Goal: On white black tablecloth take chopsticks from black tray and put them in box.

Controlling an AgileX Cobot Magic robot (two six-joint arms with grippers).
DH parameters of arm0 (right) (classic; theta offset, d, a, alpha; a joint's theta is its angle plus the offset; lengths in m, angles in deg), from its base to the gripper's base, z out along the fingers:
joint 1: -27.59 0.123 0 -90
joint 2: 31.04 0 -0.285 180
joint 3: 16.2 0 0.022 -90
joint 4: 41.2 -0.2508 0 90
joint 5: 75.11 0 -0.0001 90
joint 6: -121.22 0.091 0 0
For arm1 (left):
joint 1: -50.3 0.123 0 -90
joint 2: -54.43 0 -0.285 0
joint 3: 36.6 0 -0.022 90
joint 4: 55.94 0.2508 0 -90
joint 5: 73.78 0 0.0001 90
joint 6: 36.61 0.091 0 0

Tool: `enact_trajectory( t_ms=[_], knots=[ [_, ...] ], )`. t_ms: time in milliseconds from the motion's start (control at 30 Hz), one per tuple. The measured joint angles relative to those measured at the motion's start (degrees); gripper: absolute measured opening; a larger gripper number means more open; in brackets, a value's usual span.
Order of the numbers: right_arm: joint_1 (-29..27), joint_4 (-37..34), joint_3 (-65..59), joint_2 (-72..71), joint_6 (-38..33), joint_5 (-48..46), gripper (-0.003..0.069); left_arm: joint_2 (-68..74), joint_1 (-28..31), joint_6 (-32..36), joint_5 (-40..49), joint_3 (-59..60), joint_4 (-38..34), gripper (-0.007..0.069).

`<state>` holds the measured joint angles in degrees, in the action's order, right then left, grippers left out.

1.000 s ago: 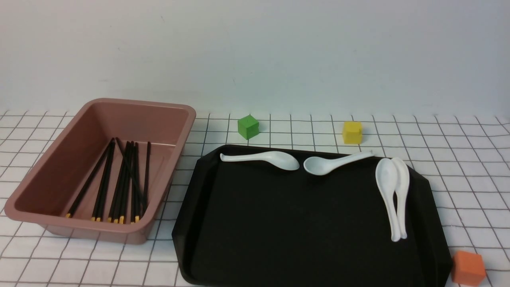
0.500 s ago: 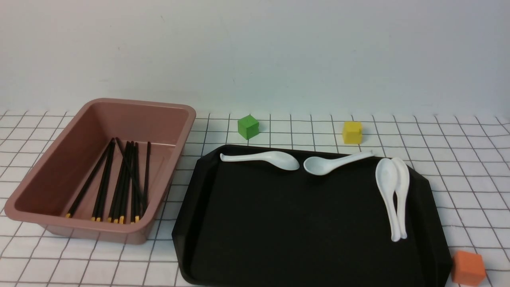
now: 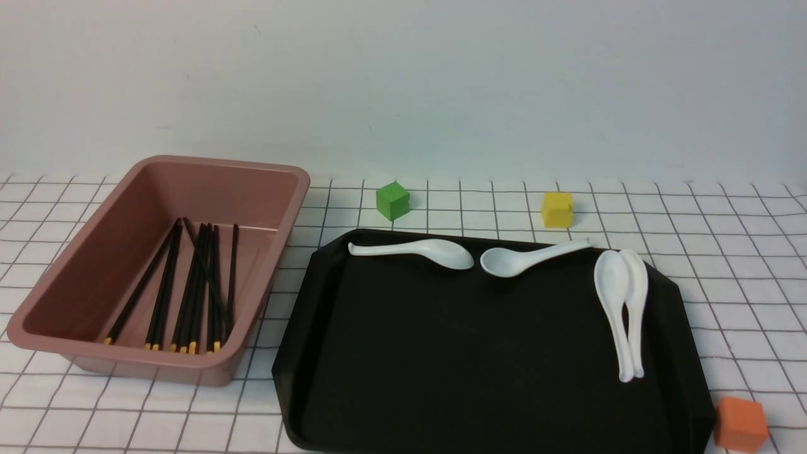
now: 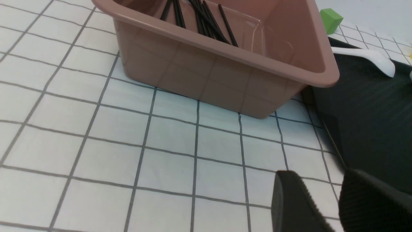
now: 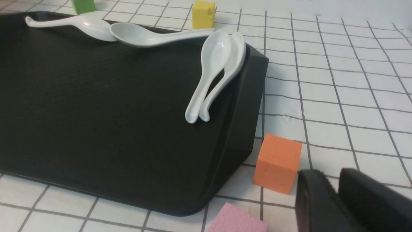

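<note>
Four white spoons (image 3: 621, 309) are all that lies on the black tray (image 3: 441, 366) — two along its far edge, bowl to bowl, and a nested pair near its right edge, handles pointing toward the near side. The middle of the tray is bare matte black right down to the near rim. The chopsticks (image 3: 192, 290) are in the box (image 3: 277, 189), a loose fan on its floor, yellow-banded ends against the near wall, tips reaching almost to the far end of the floor; little of the box floor beyond them is open. Box and tray sit close on the tablecloth (image 3: 744, 265), with only a narrow strip of grid between the box's right wall and the tray's cut left corner.

Beyond the tray's far edge, a green cube (image 3: 393, 200) and a yellow cube (image 3: 558, 209) stand apart on the cloth. An orange cube (image 3: 741, 424) sits just off the tray's near right corner, and in the right wrist view a pink block (image 5: 236, 219) shows near it, beside the tray's near edge. To the right of the tray the worktop is wide open grid.

Neither arm shows in the front view. In the left wrist view the left gripper (image 4: 334, 206) hangs low over cloth on the near side of the box's corner, fingers apart with a clear gap. The right gripper (image 5: 336, 199) sits beside the orange cube, its fingers (image 5: 317, 203) close together with a narrow slit between them, nothing held.
</note>
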<state>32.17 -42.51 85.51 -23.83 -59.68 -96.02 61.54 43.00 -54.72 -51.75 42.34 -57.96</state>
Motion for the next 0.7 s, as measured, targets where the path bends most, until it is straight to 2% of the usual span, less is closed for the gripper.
enact_trajectory(
  t_ms=[700],
  knots=[
    [0.00,0.01,0.00,0.00,0.00,0.00,0.0155,0.00,0.00,0.00,0.00,0.00,0.00,0.0239]
  ],
)
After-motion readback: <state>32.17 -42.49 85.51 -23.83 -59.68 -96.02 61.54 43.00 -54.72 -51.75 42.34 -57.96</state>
